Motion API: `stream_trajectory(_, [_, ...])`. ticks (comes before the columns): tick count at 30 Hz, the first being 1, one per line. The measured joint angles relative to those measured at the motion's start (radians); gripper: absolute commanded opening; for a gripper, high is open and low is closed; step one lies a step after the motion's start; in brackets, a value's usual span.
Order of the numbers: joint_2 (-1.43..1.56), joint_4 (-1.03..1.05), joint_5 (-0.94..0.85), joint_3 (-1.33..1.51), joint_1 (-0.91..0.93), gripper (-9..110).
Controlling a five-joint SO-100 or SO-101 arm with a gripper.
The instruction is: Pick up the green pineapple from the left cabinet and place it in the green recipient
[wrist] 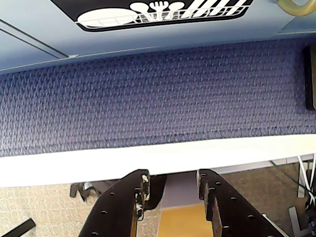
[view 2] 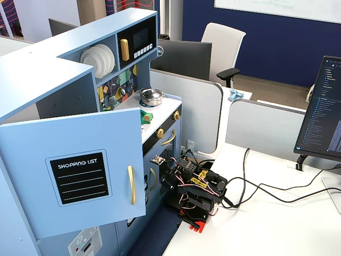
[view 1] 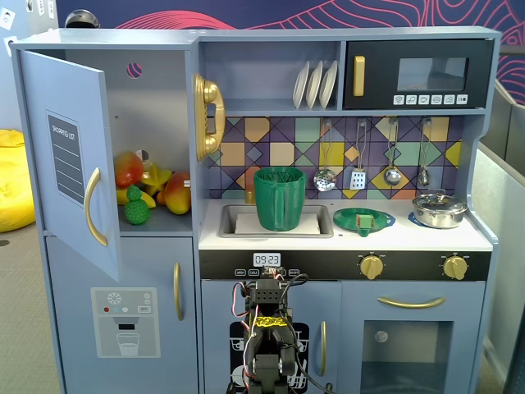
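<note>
Inside left cabinet (view 1: 156, 98): green pineapple (view 1: 136, 208) among fruit (view 1: 164, 187).

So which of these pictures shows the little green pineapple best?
The fixed view facing the kitchen front: the green pineapple sits in the open left cabinet, before the other fruit. The side-on fixed view hides it behind the door; the wrist view shows only the blue mat, the cabinet front, the table edge, the floor and the hand.

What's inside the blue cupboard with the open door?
The left cabinet holds toy fruit: the green pineapple in front, a yellow banana and red-orange fruit behind. The door hides the shelf's left part.
</note>
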Motion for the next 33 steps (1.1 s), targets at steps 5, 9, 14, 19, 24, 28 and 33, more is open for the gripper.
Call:
stream_trajectory(5, [0.000,0.000,0.000,0.000,0.000,0])
stream_trajectory(9, [0.000,0.000,0.000,0.000,0.000,0])
stream_trajectory(14, [0.000,0.000,0.000,0.000,0.000,0])
stream_trajectory(19, [0.000,0.000,0.000,0.000,0.014,0])
stream_trajectory(24, [0.000,0.000,-0.009,0.000,-0.017,0])
stream_trajectory(28, [-0.003,-0.035,-0.008,0.003,-0.123,0])
stream_trajectory(33, [-0.130,-0.374,0.015,-0.025,-0.310,2])
